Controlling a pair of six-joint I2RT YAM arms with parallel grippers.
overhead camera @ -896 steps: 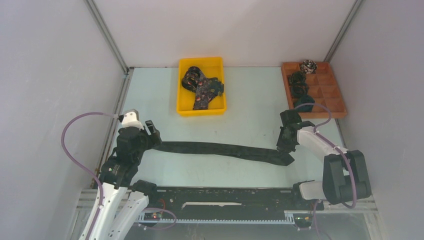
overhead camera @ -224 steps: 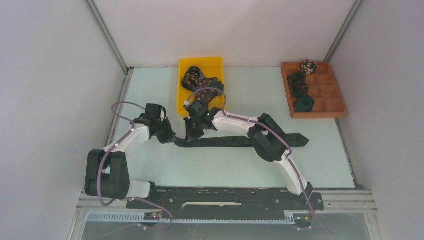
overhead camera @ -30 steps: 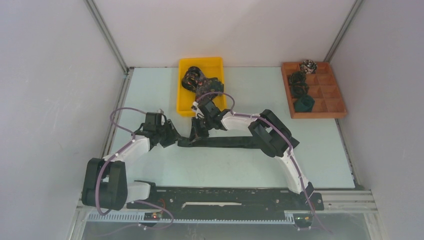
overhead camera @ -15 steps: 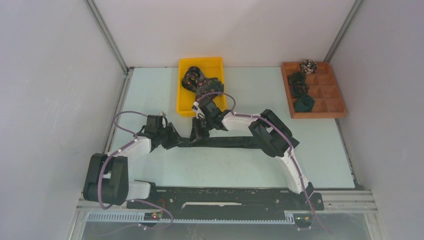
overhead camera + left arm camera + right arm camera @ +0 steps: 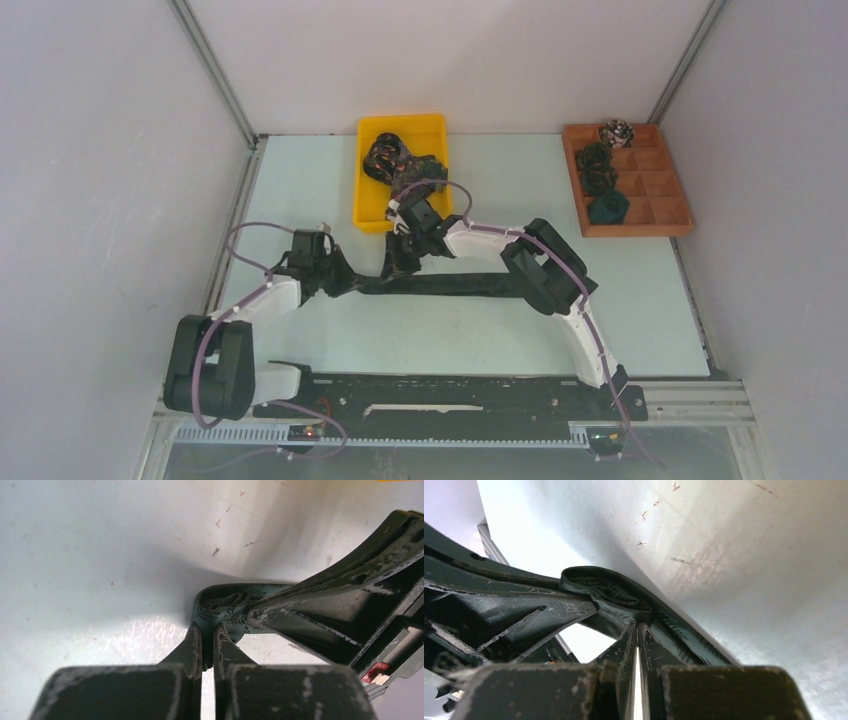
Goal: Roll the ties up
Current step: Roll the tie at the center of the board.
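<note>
A long dark green tie (image 5: 455, 285) with a dark leaf pattern lies across the middle of the table, its left end curled into a small roll (image 5: 222, 605). My left gripper (image 5: 347, 281) is shut on that roll from the left, with fabric pinched between its tips (image 5: 207, 630). From the right, my right gripper (image 5: 396, 266) meets the same roll (image 5: 606, 592), its jaws nearly together at the fabric (image 5: 637, 628). Each wrist view shows the other gripper's finger close beside the roll. More ties (image 5: 400, 168) lie heaped in the yellow bin (image 5: 370, 218).
A brown compartment tray (image 5: 660, 185) at the back right holds several rolled ties (image 5: 606, 207). The right arm's elbow (image 5: 545, 270) hangs over the tie's right stretch. White walls enclose the table on three sides.
My left gripper has closed onto the rolled end of the tie and edged slightly right. The right gripper has moved left to the roll.
</note>
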